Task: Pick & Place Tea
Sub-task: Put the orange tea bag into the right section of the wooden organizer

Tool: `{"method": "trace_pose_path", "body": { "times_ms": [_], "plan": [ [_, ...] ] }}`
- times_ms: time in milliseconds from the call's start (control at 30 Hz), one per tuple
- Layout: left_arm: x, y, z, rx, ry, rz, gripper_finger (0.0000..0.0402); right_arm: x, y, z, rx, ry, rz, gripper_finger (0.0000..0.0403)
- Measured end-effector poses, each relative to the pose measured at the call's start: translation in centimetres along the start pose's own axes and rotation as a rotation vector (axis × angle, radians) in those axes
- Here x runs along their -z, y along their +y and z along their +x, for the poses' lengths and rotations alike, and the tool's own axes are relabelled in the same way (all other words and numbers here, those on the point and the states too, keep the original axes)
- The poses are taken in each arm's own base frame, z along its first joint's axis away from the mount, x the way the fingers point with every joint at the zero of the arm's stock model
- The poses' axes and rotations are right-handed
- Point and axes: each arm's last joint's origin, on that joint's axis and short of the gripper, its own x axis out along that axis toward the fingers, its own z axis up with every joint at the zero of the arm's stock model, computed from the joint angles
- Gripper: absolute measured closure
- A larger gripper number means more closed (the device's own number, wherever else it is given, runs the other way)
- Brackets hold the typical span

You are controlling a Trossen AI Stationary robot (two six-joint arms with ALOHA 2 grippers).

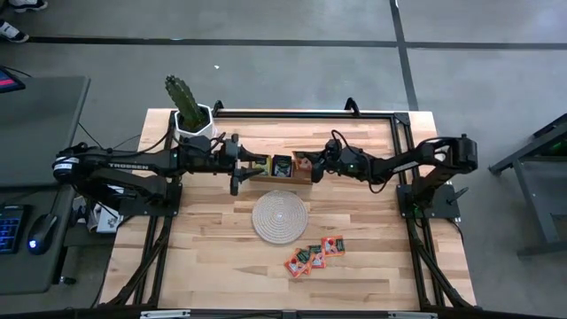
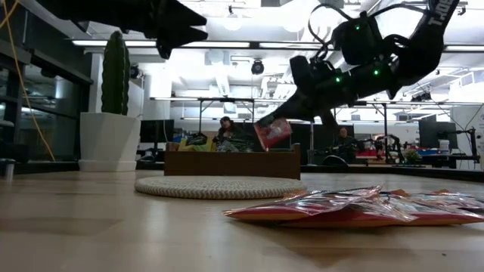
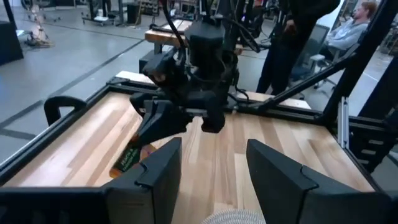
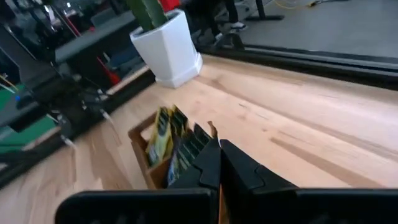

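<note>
Your right gripper (image 1: 307, 166) is pinched shut on one orange-red tea sachet (image 2: 273, 133). In the low view the sachet hangs from the fingertips, tilted, just above the right end of the brown wooden tray (image 2: 233, 162). From above, the tray (image 1: 262, 177) sits at about 12 o'clock from the round woven mat (image 1: 281, 217), and your right gripper reaches in from 3 o'clock.

The tray's compartment is right under the sachet, so the next move looks like a short way straight down. The tray runs long from 9 to 3 o'clock. The yellow-green sachets (image 4: 161, 134) and the dark sachets (image 4: 186, 149) already stand in their own slots. I think the orange-red one should go in the end slot nearest your right arm.

Your left gripper (image 1: 237, 167) waits at the tray's 9 o'clock end with its fingers (image 3: 163, 168) apart, holding nothing.

More orange-red sachets (image 1: 314, 255) lie flat on the table (image 1: 204, 257) at about 5 o'clock from the mat, closer to your right arm.
</note>
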Motion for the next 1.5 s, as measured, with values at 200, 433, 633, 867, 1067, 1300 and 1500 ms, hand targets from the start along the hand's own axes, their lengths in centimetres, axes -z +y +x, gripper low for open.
{"method": "trace_pose_path", "body": {
  "times_ms": [200, 433, 633, 867, 1067, 1300, 1500],
  "plan": [
    [0.0, 0.0, 0.0, 0.007, 0.004, -0.001, 0.0222, 1.1, -0.5, 0.5, 0.003, 0.058, 0.011, 0.0403],
    [0.0, 0.0, 0.0, 0.013, 0.004, -0.001, 0.0222, 1.1, -0.6, 0.8, 0.005, 0.055, 0.017, 0.0403],
    [0.0, 0.0, 0.0, 0.016, 0.005, -0.005, 0.0222, 1.1, -1.2, 0.9, -0.007, 0.084, 0.022, 0.0403],
    [0.1, 0.0, 0.0, 0.017, 0.006, -0.005, 0.0222, 1.0, -1.3, 0.9, -0.012, 0.092, 0.021, 0.0402],
    [0.1, 0.0, 0.0, 0.019, 0.006, -0.006, 0.0222, 1.2, -1.4, 0.9, -0.002, 0.111, 0.013, 0.0387],
    [0.0, -0.1, 0.0, 0.019, 0.006, -0.006, 0.0222, 1.3, -1.5, 0.8, 0.021, 0.11, 0.011, 0.0303],
    [0.1, -0.1, 0.0, 0.031, 0.008, -0.013, 0.0222, 0.9, -2.0, 0.9, 0.073, 0.075, 0.007, 0.0241]
  ]
}}
